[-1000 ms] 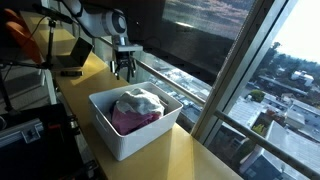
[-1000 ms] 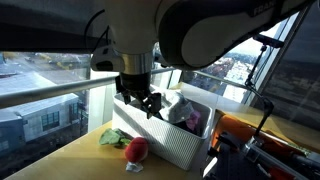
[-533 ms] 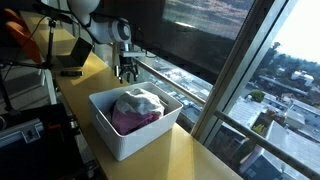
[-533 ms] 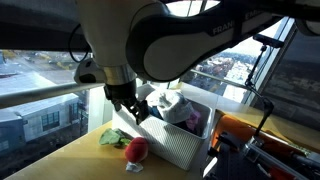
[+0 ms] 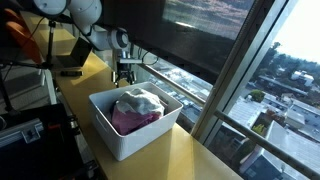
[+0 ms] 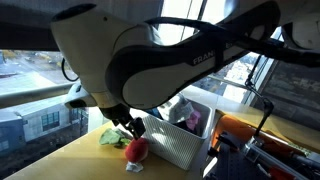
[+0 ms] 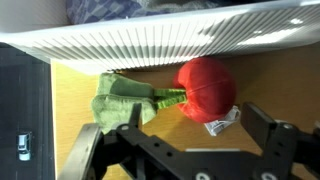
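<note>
- The red plush toy [image 7: 205,88] lies on the wooden counter [image 7: 62,95], just outside the ribbed wall of the white bin [image 7: 160,45]. Its green leaf end [image 7: 125,100] trails along that same wall.
- A small white tag [image 7: 222,122] sticks out on the side of the toy away from the bin. This suggests the toy rests on its side, loose rather than propped.
- The gripper [image 7: 185,150] hovers directly above the toy with its jaws spread wide and nothing between them. In the wrist view one finger stands to each side of the toy, a stance that suits closing across the round red body.
- In an exterior view the gripper [image 6: 130,128] hangs low beside the bin's end wall [image 6: 170,140], close over the toy [image 6: 136,150]. Contact cannot be confirmed.
- Inside the bin [image 5: 105,125], a white cloth [image 5: 140,100] lies on a pink cloth [image 5: 130,121]. Both are heaped loosely and rise about to the rim.
- The bin stands on the counter along the window [image 5: 200,40].
</note>
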You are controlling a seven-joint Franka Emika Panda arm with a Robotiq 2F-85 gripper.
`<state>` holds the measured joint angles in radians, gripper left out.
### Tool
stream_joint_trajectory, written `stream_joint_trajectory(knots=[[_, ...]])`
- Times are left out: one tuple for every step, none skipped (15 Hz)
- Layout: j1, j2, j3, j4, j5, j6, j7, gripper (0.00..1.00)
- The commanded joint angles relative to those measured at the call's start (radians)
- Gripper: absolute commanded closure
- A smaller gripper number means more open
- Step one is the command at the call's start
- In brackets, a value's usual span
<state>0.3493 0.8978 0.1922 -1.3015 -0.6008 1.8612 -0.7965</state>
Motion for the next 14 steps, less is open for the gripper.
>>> stream_joint_trajectory(knots=[[0.0, 0.034, -0.033, 0.023, 0.014, -0.024, 0.005, 0.0], [-0.004, 0.04, -0.039, 0.024, 0.013, -0.024, 0.006, 0.0], [-0.01, 0.048, -0.047, 0.026, 0.014, -0.026, 0.006, 0.0], [-0.012, 0.058, -0.054, 0.034, 0.015, -0.029, 0.008, 0.0], [-0.015, 0.07, -0.06, 0.045, 0.017, -0.035, 0.011, 0.0], [-0.016, 0.083, -0.063, 0.057, 0.022, -0.041, 0.015, 0.0], [-0.017, 0.091, -0.063, 0.067, 0.029, -0.047, 0.019, 0.0], [-0.016, 0.098, -0.06, 0.075, 0.038, -0.052, 0.024, 0.0], [-0.014, 0.102, -0.057, 0.076, 0.046, -0.056, 0.03, 0.0], [-0.011, 0.105, -0.055, 0.076, 0.055, -0.06, 0.035, 0.0], [-0.008, 0.106, -0.054, 0.071, 0.064, -0.065, 0.039, 0.0], [-0.004, 0.107, -0.053, 0.069, 0.074, -0.071, 0.042, 0.0], [-0.001, 0.108, -0.052, 0.069, 0.082, -0.077, 0.045, 0.0], [0.004, 0.108, -0.049, 0.071, 0.096, -0.087, 0.051, 0.0]])
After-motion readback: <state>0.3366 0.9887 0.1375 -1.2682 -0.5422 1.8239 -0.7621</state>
